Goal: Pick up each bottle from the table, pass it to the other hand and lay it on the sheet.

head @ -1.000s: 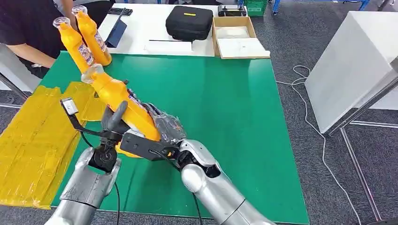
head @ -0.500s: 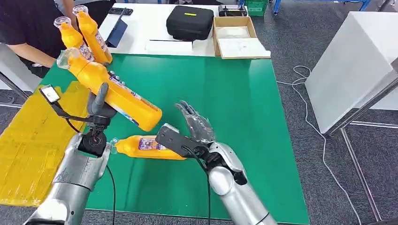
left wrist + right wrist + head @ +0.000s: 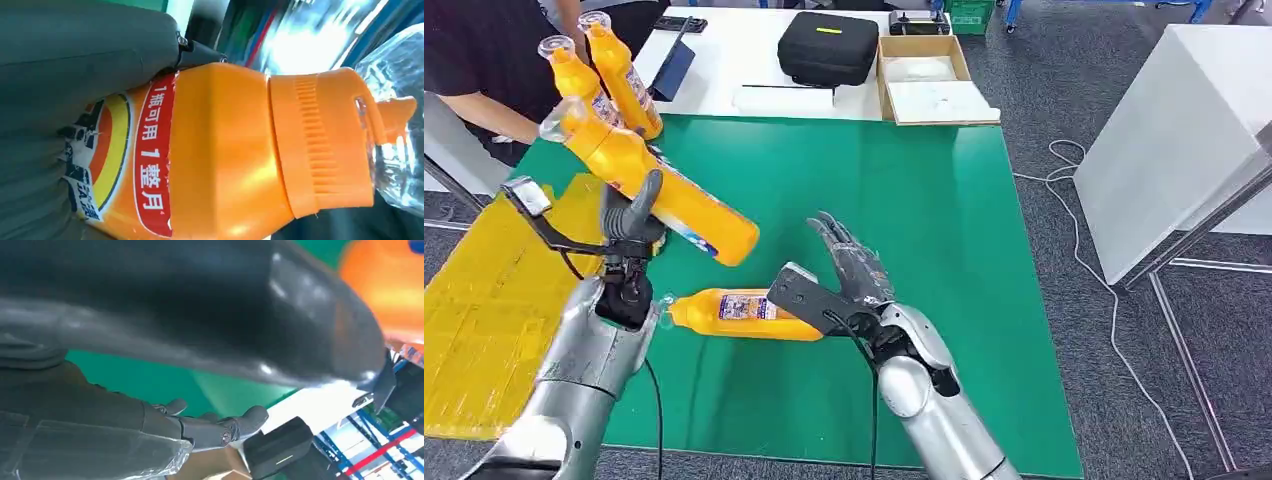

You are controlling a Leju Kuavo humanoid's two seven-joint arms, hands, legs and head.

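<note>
On green table [image 3: 924,250], yellow sheet [image 3: 484,320] lies left.

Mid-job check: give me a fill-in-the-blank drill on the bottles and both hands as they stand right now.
1. The raised bottle is gripped by the ____ hand.
2. The right hand holds nothing and its fingers are ____.
3. The lying bottle rests on the ____ table.
4. At the table's far left corner, ____ upright bottles stand next to a person.

Missing words: left; apart; green; two
</note>
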